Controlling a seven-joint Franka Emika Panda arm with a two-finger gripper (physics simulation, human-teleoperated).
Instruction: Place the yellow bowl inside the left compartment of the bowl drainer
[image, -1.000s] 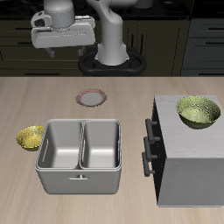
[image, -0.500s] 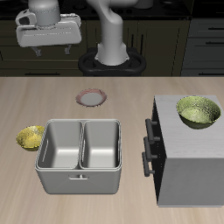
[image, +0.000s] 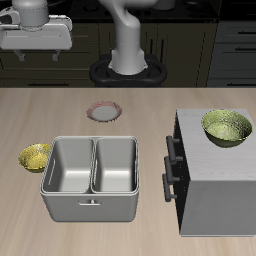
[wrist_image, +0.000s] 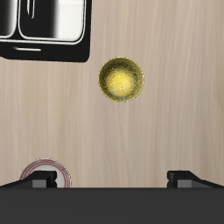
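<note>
The small golden-yellow bowl (image: 35, 157) rests on the table just beside the bowl drainer (image: 92, 203), a gray metal tub with two wells. The drainer's left compartment (image: 70, 168) is the well nearest that bowl and holds nothing. My gripper (image: 35, 55) hangs high above the table, behind the bowl and well clear of it. It is open and holds nothing. The wrist view looks straight down on the yellow bowl (wrist_image: 121, 79), with the gripper (wrist_image: 114, 179) fingertips spread wide and an edge of the drainer (wrist_image: 52, 51) showing.
A big gray box (image: 215, 195) with dark handles stands beside the drainer's other well, with a larger greener-yellow bowl (image: 227, 128) on top. A pinkish ring-shaped dish (image: 105, 110) lies farther back on the table; it also shows as the dish (wrist_image: 44, 171) by one fingertip.
The gripper has travelled sideways and slightly upward, away from above the pinkish dish toward the yellow bowl's side of the table. Nothing on the table has moved.
</note>
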